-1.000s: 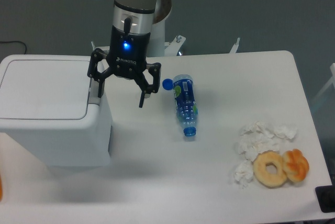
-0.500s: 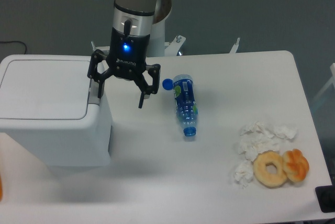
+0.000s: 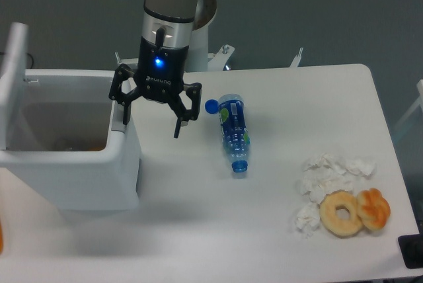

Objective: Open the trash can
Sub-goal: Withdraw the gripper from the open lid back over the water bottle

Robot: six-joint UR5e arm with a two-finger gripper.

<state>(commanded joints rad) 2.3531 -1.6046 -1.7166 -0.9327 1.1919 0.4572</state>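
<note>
there is one view only, a fixed camera set high in front of the table (image 3: 264,230), looking down at a steep slant toward the far edge and the grey floor beyond. it stands at middling range: the table fills most of the frame, its right edge and near right corner showing, while its left part runs out of frame. the arm (image 3: 170,5) enters from the top, its upper part cut off. the trash can (image 3: 73,164) sits at the left border, cropped there. no second view shares the scene.
</note>
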